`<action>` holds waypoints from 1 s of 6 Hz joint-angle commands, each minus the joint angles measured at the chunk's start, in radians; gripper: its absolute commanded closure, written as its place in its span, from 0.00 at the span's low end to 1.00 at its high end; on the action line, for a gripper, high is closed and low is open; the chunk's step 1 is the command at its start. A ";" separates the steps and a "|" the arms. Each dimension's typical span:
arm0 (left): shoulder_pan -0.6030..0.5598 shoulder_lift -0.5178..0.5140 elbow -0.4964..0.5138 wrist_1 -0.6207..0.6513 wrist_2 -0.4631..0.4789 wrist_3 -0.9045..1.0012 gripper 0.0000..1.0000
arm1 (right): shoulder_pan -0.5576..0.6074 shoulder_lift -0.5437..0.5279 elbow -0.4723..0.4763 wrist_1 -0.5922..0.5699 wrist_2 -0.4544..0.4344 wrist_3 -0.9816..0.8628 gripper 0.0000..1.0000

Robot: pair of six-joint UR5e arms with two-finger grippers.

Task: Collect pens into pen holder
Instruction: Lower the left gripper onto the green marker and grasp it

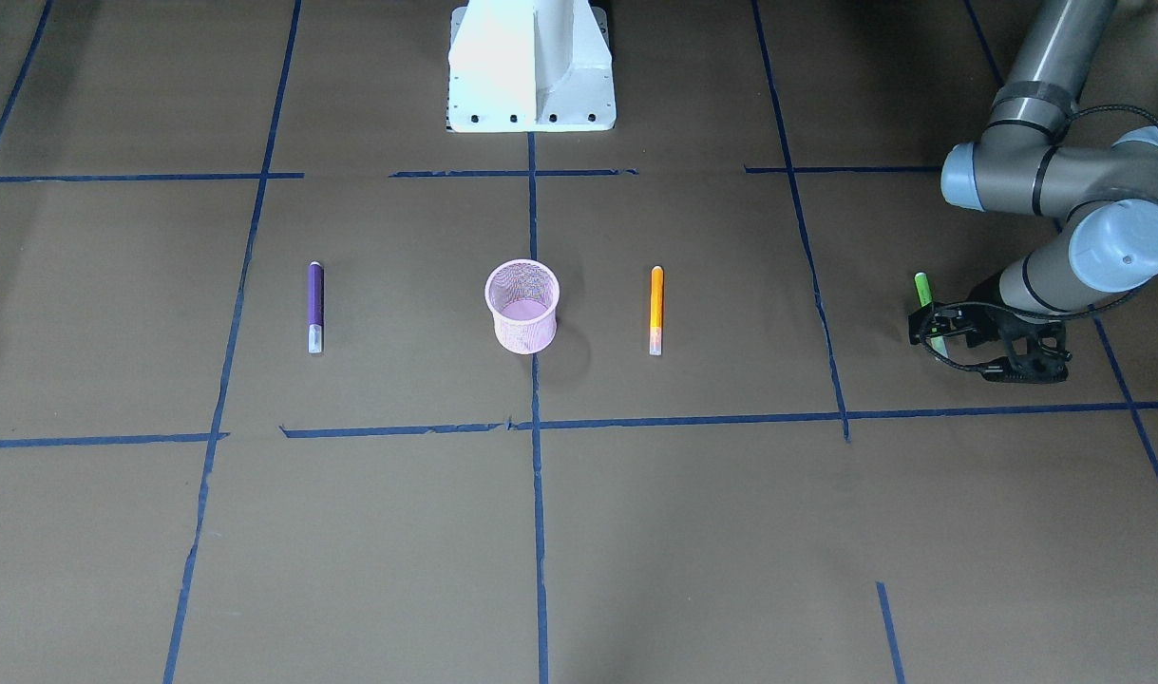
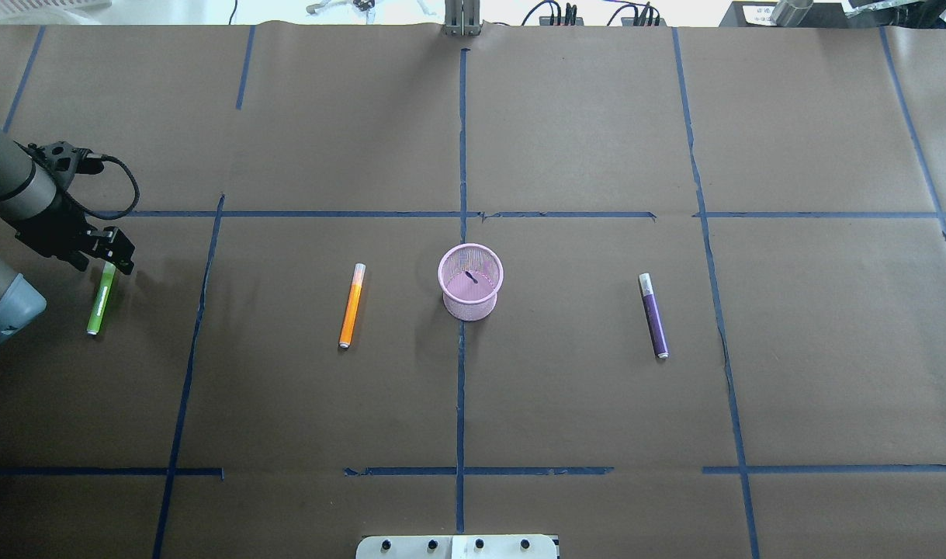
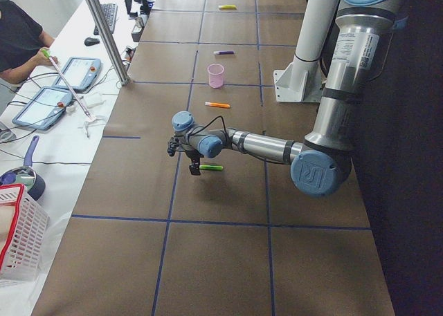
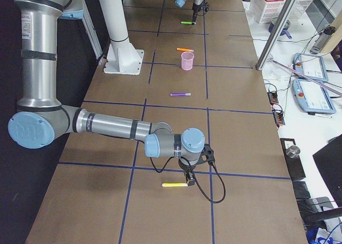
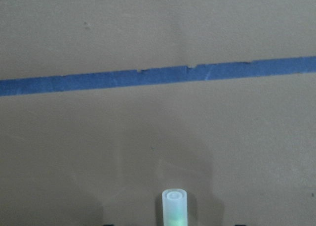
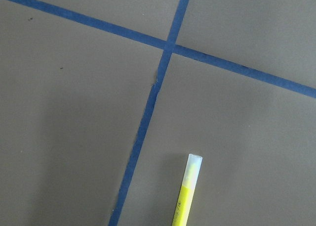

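Evidently, the fingers of the left gripper are set wide apart and nothing is gripped yet. In the left wrist view the pale cap of the green pen is seen centred low in the frame, with no finger pressed against it. The jaws are lowered astride that cap end, a placement judged to be chosen so that the pen can be pinched across its narrow body and lifted by one end. The green pen itself is laid flat on the table, far out on the robot's left of the pen holder. Between it and the pen holder, nearer the latter, the orange pen is laid. The purple pen is laid on the opposite side of the pen holder, a little farther off. No pen is seen inside the pen holder, which is stood upright so that it can be filled from above. The right gripper is held well above the table beside a yellow pen, well beyond the purple pen from the pen holder. How far its fingers are spread cannot be told, since they are shown only from a side camera.
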 commanded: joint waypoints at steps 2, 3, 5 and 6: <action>0.002 0.000 0.003 0.001 0.002 0.000 0.97 | 0.000 -0.001 0.000 0.000 0.000 0.001 0.00; 0.002 -0.003 -0.009 0.002 0.000 0.000 1.00 | 0.000 0.001 -0.002 -0.002 0.000 0.001 0.00; 0.002 -0.063 -0.125 -0.001 0.008 0.000 1.00 | 0.000 -0.001 0.001 0.000 0.002 0.001 0.00; 0.014 -0.127 -0.194 -0.001 0.016 -0.001 1.00 | 0.000 -0.001 0.001 -0.002 0.008 0.001 0.00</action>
